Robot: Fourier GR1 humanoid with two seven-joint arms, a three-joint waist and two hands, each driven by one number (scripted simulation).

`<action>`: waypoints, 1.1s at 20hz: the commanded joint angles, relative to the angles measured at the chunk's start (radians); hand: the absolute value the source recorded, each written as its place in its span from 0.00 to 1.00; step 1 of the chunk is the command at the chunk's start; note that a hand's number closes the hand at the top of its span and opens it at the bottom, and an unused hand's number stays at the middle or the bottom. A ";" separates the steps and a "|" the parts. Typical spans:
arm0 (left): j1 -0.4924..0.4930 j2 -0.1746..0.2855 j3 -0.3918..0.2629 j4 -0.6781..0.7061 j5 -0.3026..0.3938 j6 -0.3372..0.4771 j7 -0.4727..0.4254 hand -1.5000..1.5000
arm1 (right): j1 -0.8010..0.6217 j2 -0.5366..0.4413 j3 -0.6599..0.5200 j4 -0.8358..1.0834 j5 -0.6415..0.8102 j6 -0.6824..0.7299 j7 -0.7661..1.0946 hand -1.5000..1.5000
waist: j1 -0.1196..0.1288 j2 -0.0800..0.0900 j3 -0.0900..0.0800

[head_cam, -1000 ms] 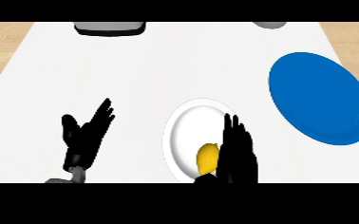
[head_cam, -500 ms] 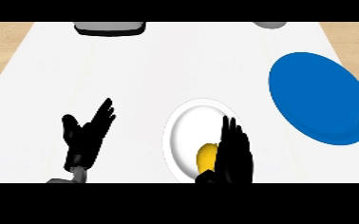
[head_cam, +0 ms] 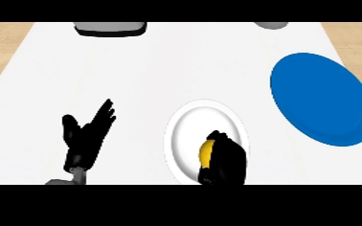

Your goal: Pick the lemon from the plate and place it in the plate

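There, right hand (head_cam: 228, 166) round lemon (head_cam: 205, 153) near white plate (head_cam: 185, 124)'s edge.

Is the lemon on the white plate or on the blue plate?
On the white plate: the lemon shows yellow on its left side, under the curled right hand.

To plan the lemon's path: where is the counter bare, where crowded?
Bare: the middle counter, between the left hand, white plate and blue plate; the blue plate too. Crowded: the white plate's near end, where the right hand curls round the lemon.
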 commanded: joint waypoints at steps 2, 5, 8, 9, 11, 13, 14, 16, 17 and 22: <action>0.026 0.011 -0.011 -0.110 -0.012 0.006 0.092 0.50 | -0.005 0.014 0.021 0.077 0.038 -0.050 0.098 1.00 | 0.002 0.001 0.002; -0.020 -0.051 -0.022 -0.006 -0.033 0.025 0.014 0.50 | -0.238 0.014 -0.041 0.163 -0.040 -0.025 0.180 1.00 | 0.014 0.007 0.002; -0.022 -0.025 -0.017 -0.006 -0.026 -0.007 0.010 0.50 | -0.394 0.014 -0.146 0.285 -0.094 -0.079 0.165 1.00 | 0.045 0.015 0.002; -0.052 -0.052 -0.044 -0.014 -0.050 0.022 0.029 0.50 | -0.433 0.014 -0.149 0.320 -0.109 -0.102 0.175 1.00 | 0.056 0.019 0.003; -0.016 -0.042 -0.034 -0.004 -0.040 -0.001 -0.004 0.50 | -0.508 0.014 -0.170 0.399 -0.057 -0.165 0.160 1.00 | 0.059 0.015 0.002; -0.004 -0.049 -0.038 0.012 -0.039 -0.003 -0.013 0.50 | -0.536 0.014 -0.187 0.401 0.069 -0.273 0.105 1.00 | 0.046 0.012 0.001; -0.025 -0.019 -0.014 -0.026 -0.028 -0.004 0.023 0.50 | -0.571 0.014 -0.179 0.388 0.101 -0.288 0.122 1.00 | 0.050 0.007 0.002; -0.028 -0.031 -0.019 -0.014 -0.036 0.007 0.024 0.50 | -0.601 0.014 -0.162 0.390 0.206 -0.334 0.148 1.00 | 0.039 0.004 0.001; -0.019 -0.022 -0.015 -0.007 -0.024 -0.011 0.026 0.50 | -0.651 0.014 -0.193 0.394 0.230 -0.322 0.163 1.00 | 0.039 0.004 0.001; -0.028 -0.037 -0.011 -0.009 -0.031 0.009 0.016 0.50 | -0.684 0.014 -0.288 0.412 0.372 -0.416 0.221 1.00 | 0.023 0.005 0.002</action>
